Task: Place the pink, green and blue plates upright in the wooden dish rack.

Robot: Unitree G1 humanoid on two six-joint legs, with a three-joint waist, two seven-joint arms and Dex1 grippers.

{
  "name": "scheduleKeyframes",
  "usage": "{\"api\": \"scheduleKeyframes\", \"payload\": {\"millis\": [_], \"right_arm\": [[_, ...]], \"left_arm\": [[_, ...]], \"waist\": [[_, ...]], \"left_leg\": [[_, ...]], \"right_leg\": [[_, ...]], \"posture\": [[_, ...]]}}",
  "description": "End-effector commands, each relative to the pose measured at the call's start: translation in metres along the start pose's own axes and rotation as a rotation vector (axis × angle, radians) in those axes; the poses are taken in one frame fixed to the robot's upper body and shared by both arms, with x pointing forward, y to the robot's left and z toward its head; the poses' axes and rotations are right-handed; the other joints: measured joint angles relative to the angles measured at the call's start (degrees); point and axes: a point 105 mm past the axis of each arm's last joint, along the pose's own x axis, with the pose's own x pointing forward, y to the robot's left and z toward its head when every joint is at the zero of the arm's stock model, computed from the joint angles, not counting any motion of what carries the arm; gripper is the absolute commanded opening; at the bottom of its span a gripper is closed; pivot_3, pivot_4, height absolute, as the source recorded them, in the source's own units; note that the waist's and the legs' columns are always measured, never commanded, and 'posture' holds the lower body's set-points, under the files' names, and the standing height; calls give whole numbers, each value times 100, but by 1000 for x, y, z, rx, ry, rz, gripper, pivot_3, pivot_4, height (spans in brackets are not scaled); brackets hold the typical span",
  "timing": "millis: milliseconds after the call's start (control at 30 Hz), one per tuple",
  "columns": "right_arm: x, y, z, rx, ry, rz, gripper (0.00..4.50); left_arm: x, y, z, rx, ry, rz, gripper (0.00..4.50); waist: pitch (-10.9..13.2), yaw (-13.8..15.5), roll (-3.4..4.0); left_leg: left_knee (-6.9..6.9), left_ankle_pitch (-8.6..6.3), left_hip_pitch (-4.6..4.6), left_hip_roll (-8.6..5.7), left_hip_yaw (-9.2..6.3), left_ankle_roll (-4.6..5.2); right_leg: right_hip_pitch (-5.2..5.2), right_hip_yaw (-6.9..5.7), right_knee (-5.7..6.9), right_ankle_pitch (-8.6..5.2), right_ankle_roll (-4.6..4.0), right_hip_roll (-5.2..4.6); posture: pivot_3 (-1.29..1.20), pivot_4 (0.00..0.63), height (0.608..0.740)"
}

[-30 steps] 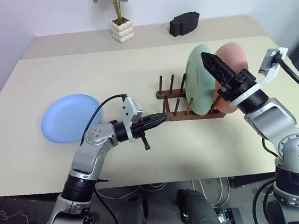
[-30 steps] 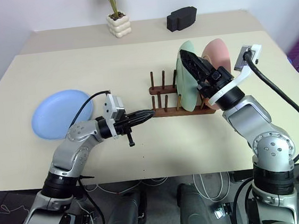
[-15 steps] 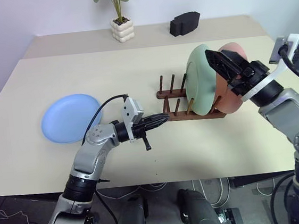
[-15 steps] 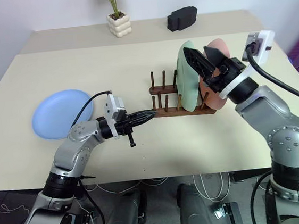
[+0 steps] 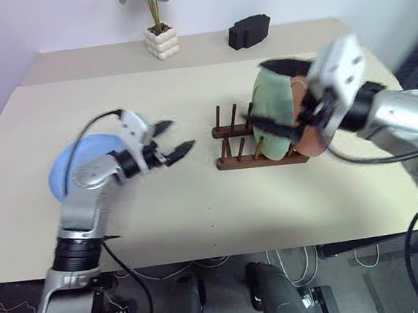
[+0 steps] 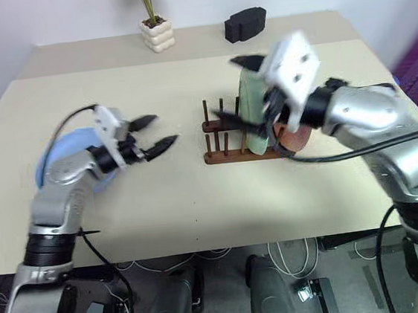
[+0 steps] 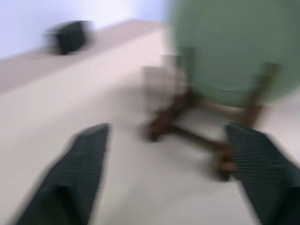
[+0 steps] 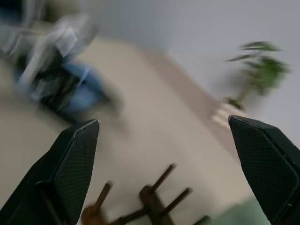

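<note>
1. The dish rack [image 5: 256,145] sat right of centre on the counter [image 5: 199,202], with the green plate [image 5: 273,112] standing upright between its pegs.
2. The pink plate [image 5: 313,136] stood just behind the green one, toward the frame's right, mostly hidden.
3. The blue plate [image 5: 65,171] lay flat at centre left, well apart from the rack and partly covered by the left arm.
4. The left gripper [image 5: 170,140] hovered between blue plate and rack, jaws spread wide and holding nothing.
5. The right gripper [image 6: 236,90] hung over the rack in front of the green plate, jaws wide apart and empty.
6. A potted plant [image 5: 157,35] and a black block [image 5: 248,31] sat along the far edge, upper centre.
</note>
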Motion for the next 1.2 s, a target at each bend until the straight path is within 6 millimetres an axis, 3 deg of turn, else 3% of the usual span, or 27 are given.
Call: {"api": "scheduleKeyframes", "payload": {"millis": [33,133,200,333,433,633,733,800,867,1067,1200], "right_arm": [[14,10,-5,-107,5,56,4500],[26,22,-16,-124,1,96,4500],[30,25,-16,-118,-13,109,4500],[37,30,-18,-99,-35,116,4500],[40,34,-21,-83,-44,115,4500],[41,38,-26,-63,-41,100,4500],[40,39,-27,-56,-38,94,4500],[40,40,-28,-52,-36,88,4500],[39,40,-29,-48,-32,84,4500],[38,40,-31,-53,-19,77,4500],[36,38,-31,-60,-15,71,4500]], "left_arm": [[-31,43,13,65,40,228,4435],[-65,79,8,43,157,456,4435],[-81,93,9,7,186,556,4435],[-127,125,-11,-67,347,800,4435],[-145,127,-39,-149,498,859,4435],[-161,128,-68,-248,601,918,4435],[-160,122,-80,-289,624,892,4435],[-155,116,-86,-325,620,866,3909],[-154,113,-89,-336,628,855,3106],[-155,115,-93,-334,627,873,36],[-131,117,-75,-275,518,838,36]], "waist": [[3,10,-5],[6,19,-10],[11,32,-19],[19,16,-35],[19,11,-35],[19,27,-45],[19,22,-44],[19,26,-45],[18,25,-44],[14,34,-38],[12,50,-40]], "left_leg": [[0,0,0,0,-1,0],[0,0,0,-4,0,0],[1,0,0,-5,-1,-1],[1,0,0,-5,-5,-2],[-1,0,2,-6,-4,-2],[-2,3,2,-7,-5,-10],[-2,4,2,-7,-6,-11],[-2,4,2,-7,-5,-12],[-2,5,3,-8,-6,-14],[-3,6,8,-8,-4,-15],[-3,8,12,-12,-5,-20]], "right_leg": [[0,0,0,2,1,0],[1,1,0,14,0,-2],[0,1,1,15,2,-4],[0,-1,3,18,5,-3],[-1,-1,5,18,6,-3],[-1,-1,7,19,6,-4],[-1,-1,8,20,5,-4],[-2,-1,9,20,5,-6],[-2,-1,11,20,5,-7],[-1,-1,14,21,4,-8],[6,-1,15,21,2,-12]], "posture": [[0,150,740],[0,150,740],[0,150,740],[0,150,740],[0,150,740],[0,150,740],[0,150,740],[0,150,740],[0,150,740],[0,150,740],[0,150,740]]}}
